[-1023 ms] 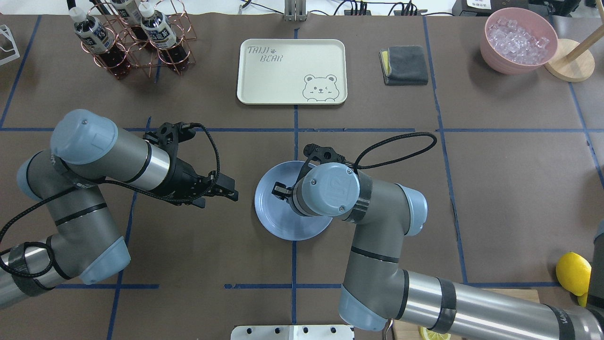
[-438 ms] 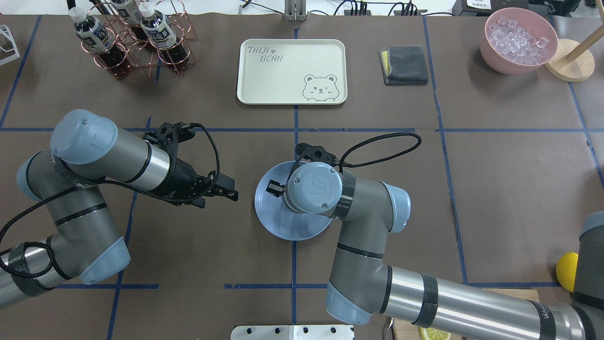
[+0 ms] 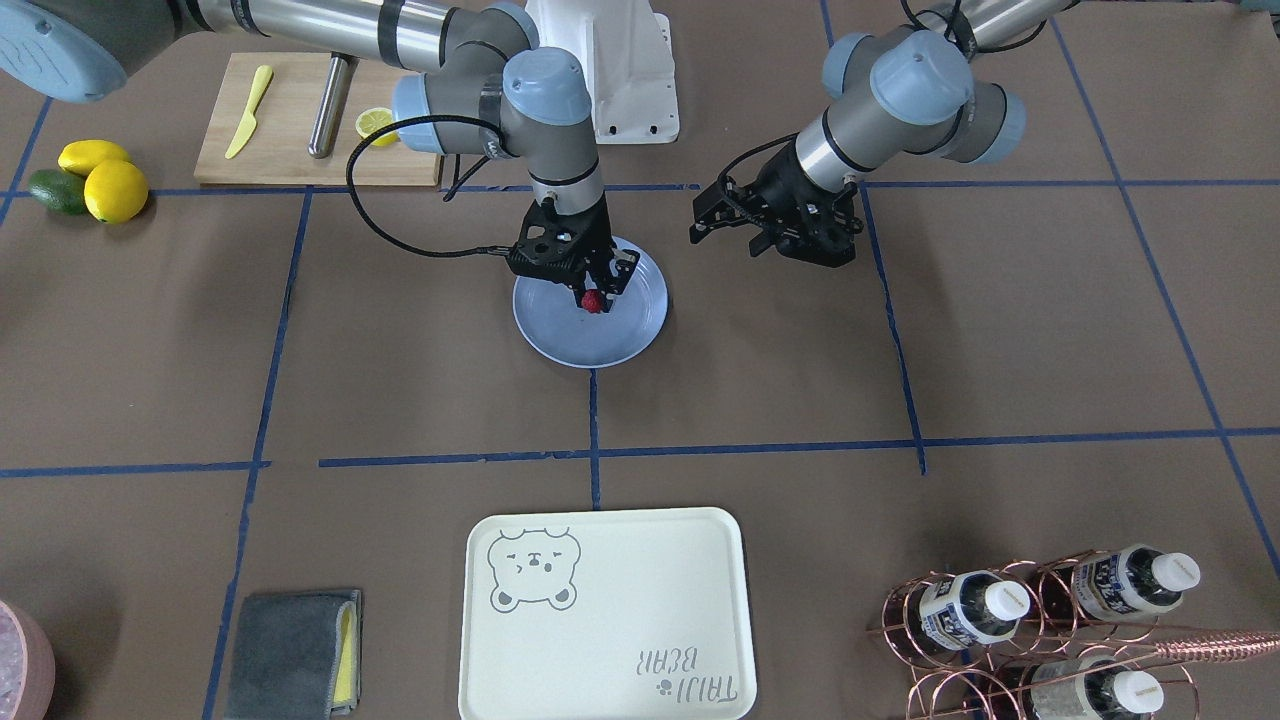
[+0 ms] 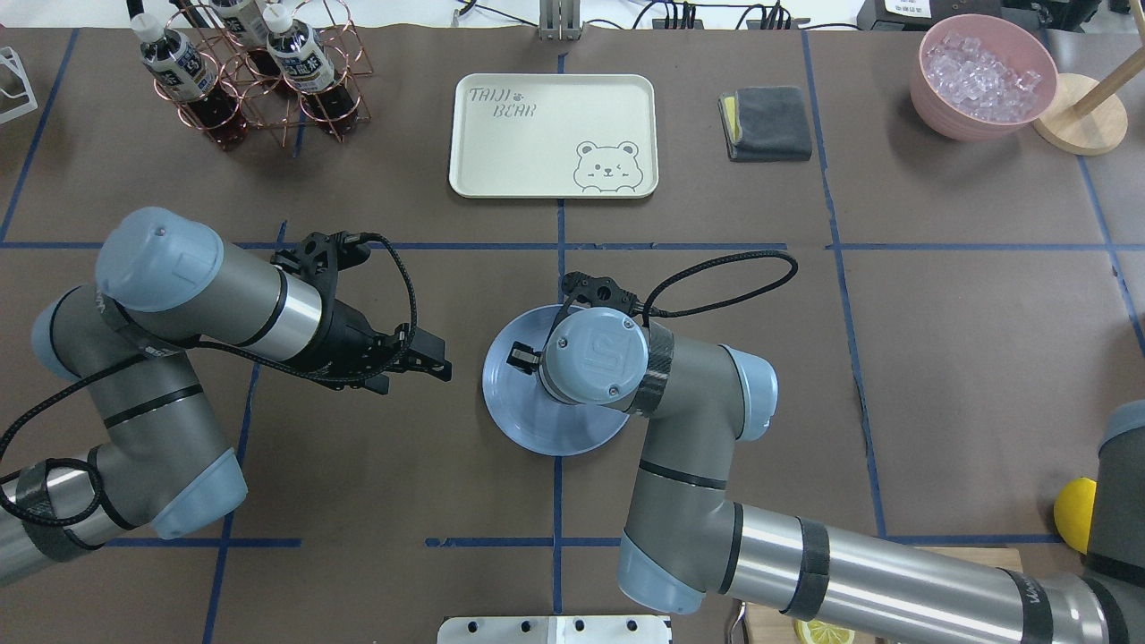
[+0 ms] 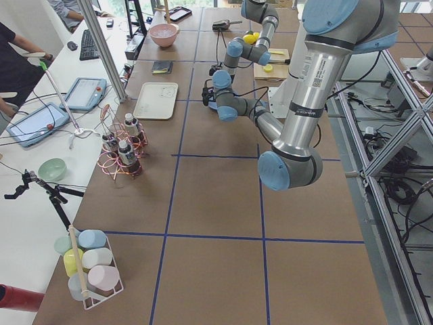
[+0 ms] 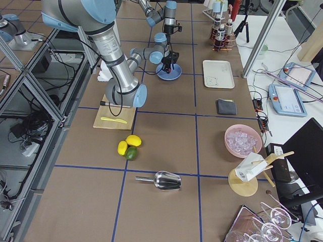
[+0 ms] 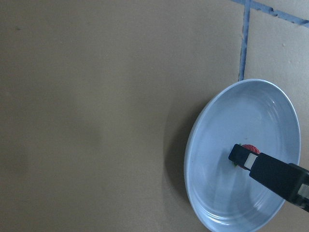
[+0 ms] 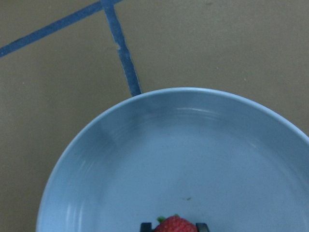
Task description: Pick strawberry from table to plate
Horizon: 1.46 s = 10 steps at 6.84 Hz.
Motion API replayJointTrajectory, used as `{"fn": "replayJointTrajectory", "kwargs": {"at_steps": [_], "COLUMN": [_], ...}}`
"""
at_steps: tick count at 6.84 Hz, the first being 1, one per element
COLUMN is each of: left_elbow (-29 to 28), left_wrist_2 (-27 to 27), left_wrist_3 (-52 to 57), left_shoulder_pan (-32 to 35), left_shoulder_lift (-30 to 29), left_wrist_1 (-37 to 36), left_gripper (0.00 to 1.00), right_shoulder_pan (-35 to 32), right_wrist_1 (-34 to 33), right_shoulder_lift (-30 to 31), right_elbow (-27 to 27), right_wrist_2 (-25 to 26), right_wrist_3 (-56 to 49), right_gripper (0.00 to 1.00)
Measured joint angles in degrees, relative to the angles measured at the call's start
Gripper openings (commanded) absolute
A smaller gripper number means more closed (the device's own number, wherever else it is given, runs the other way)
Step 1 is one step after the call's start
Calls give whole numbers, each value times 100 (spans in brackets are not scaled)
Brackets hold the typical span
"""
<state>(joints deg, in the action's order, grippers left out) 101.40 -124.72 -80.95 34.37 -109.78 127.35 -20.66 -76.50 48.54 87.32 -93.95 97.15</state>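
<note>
The small red strawberry sits between the fingers of my right gripper, low over the inside of the light-blue plate on the brown table. In the right wrist view the strawberry shows at the bottom edge, over the plate. The left wrist view shows the strawberry behind a black fingertip, inside the plate. From overhead the right wrist hides the berry above the plate. My left gripper hovers open to the plate's left and holds nothing.
A cream bear-print tray, a copper rack of bottles, a grey cloth and a pink bowl of ice line the far side. Lemons, an avocado and a wooden cutting board lie by the right arm's base.
The right arm shifted a little to the left over the plate, then held still. The left arm has not moved.
</note>
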Motion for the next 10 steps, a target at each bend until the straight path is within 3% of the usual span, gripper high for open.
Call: {"fn": "replayJointTrajectory", "kwargs": {"at_steps": [4,6,8,10], "left_elbow": [12,26,81,160], "left_wrist_2": [0,0,0,-6], "left_wrist_3": [-6,3,184,923], "left_shoulder_pan": [0,20,104,406], "left_shoulder_lift": [0,44,370,886], "left_wrist_1": [0,2,146,232], "left_gripper": [95,95,95,95], "right_shoulder_pan": [-4,-103,-429,-994], "right_wrist_1": [-14,-14,7,56], "right_shoulder_lift": [16,277,1185,2544], "right_elbow": [41,458,1501,2492], "right_wrist_2": [3,-87,-614,-1400], "right_wrist_3": [-4,-32,-251,-1171], "right_gripper": [100,100,100,100]}}
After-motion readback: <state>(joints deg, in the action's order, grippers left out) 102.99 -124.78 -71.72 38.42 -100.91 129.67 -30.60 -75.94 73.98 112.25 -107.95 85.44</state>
